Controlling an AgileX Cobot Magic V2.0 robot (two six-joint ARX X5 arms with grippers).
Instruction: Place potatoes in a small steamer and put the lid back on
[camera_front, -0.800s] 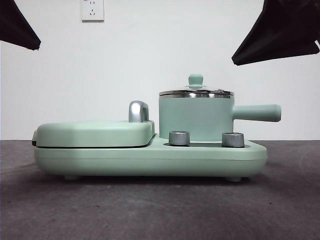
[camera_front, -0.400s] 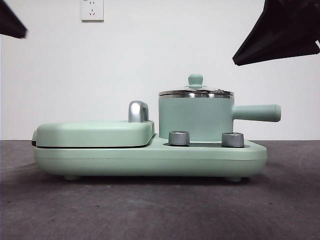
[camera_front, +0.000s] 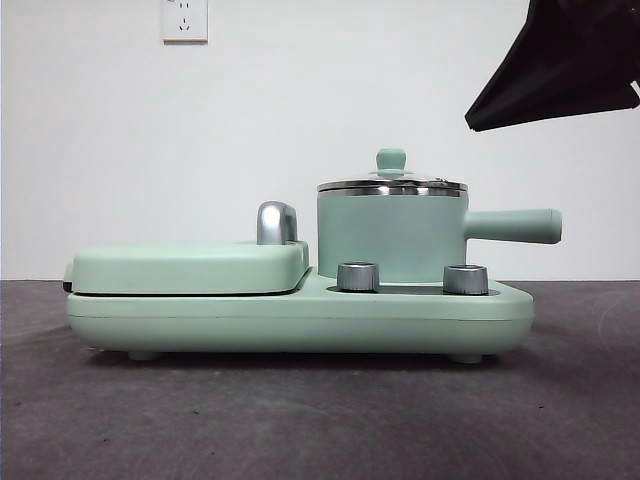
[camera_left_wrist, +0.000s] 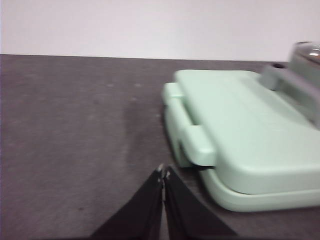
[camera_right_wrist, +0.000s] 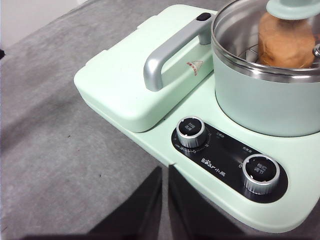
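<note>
The mint-green small steamer (camera_front: 390, 236) stands on the right half of the appliance base, its long handle (camera_front: 515, 226) pointing right. The glass lid (camera_front: 392, 185) rests on the steamer's rim, knob (camera_front: 391, 160) up. In the right wrist view the orange-brown potato (camera_right_wrist: 282, 42) shows inside the steamer (camera_right_wrist: 265, 100), under the lid (camera_right_wrist: 292, 6). My right gripper (camera_right_wrist: 165, 172) is shut and empty, hovering over the table in front of the control knobs. My left gripper (camera_left_wrist: 163, 171) is shut and empty, low over the table beside the griddle end of the appliance.
The flat mint-green griddle cover (camera_front: 190, 266) with its chrome handle (camera_front: 277, 222) takes up the base's left half. Two steel dials (camera_front: 359, 276) (camera_front: 466, 279) sit on the front of the base (camera_front: 300, 320). The right arm (camera_front: 560, 60) hangs dark at the top right.
The black tip of the left arm at the front view's top left corner has drawn back out of sight. The steamer, lid and right arm have stayed put.
</note>
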